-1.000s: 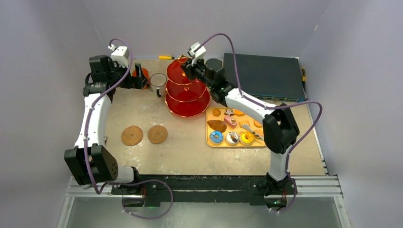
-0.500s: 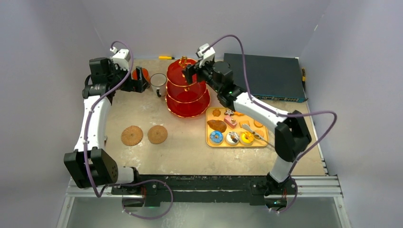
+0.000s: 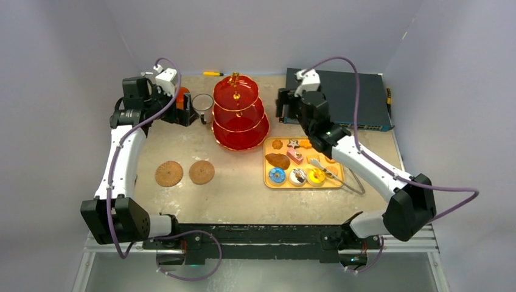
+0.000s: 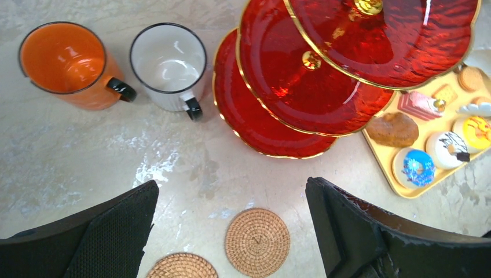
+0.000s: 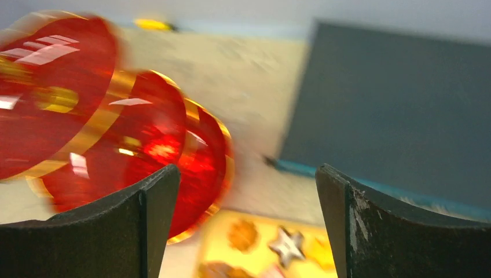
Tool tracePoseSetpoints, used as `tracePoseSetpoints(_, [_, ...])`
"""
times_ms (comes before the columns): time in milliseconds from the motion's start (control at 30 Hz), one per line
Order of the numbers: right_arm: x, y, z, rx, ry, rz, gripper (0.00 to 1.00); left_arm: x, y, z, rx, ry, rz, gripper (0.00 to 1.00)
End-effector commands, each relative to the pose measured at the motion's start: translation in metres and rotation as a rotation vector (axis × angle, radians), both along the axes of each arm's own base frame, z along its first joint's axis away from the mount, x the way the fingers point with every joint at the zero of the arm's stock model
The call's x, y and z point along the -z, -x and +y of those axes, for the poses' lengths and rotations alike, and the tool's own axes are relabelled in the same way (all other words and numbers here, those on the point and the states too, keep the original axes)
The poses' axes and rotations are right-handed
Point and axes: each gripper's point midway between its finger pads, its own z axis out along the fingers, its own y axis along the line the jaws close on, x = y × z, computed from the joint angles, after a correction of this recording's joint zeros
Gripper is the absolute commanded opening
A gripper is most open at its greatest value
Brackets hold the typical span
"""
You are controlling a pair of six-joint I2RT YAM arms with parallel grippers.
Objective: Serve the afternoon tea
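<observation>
The red three-tier stand (image 3: 239, 112) with its gold handle (image 3: 235, 78) stands at the back centre of the table, all tiers bare. Left of it sit the white mug (image 3: 204, 104) and the orange mug (image 3: 182, 97), both upright and empty in the left wrist view (white mug (image 4: 168, 63), orange mug (image 4: 66, 63)). My left gripper (image 3: 185, 114) hovers open above the mugs, holding nothing. Right of the stand, my right gripper (image 3: 283, 106) is open, empty and apart from it; its wrist view is blurred. Small pastries (image 3: 298, 161) lie on the yellow tray.
The yellow tray (image 3: 302, 185) sits right of centre with metal tongs (image 3: 331, 173) across its right side. A dark flat box (image 3: 338, 97) lies at the back right. Two woven coasters (image 3: 169, 173) (image 3: 201, 172) lie front left. A small yellow item (image 3: 213, 73) lies at the back edge.
My right gripper opened off the stand's gold handle and swung away to the right. The left gripper drifted slightly right, over the mugs.
</observation>
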Motion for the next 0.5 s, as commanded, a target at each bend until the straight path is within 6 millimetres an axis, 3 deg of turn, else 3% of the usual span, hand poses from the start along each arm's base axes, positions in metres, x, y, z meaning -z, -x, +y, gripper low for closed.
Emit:
tracePoseSetpoints(0, [0.067, 0.013, -0.097, 0.318, -0.014, 0.213, 0.89, -0.007, 0.019, -0.023, 0.117, -0.03, -0.026, 0.99])
tracePoseSetpoints(100, [0.093, 0.029, -0.138, 0.413, -0.05, 0.278, 0.85, -0.005, 0.028, -0.033, 0.173, -0.073, -0.027, 0.99])
tracePoseSetpoints(300, [0.148, 0.043, -0.2, 0.588, -0.008, 0.413, 0.75, -0.008, 0.037, -0.031, 0.203, -0.121, -0.034, 0.99])
tracePoseSetpoints(467, [0.189, 0.046, -0.223, 0.608, 0.01, 0.526, 0.67, -0.013, 0.038, -0.034, 0.219, -0.111, -0.043, 0.99])
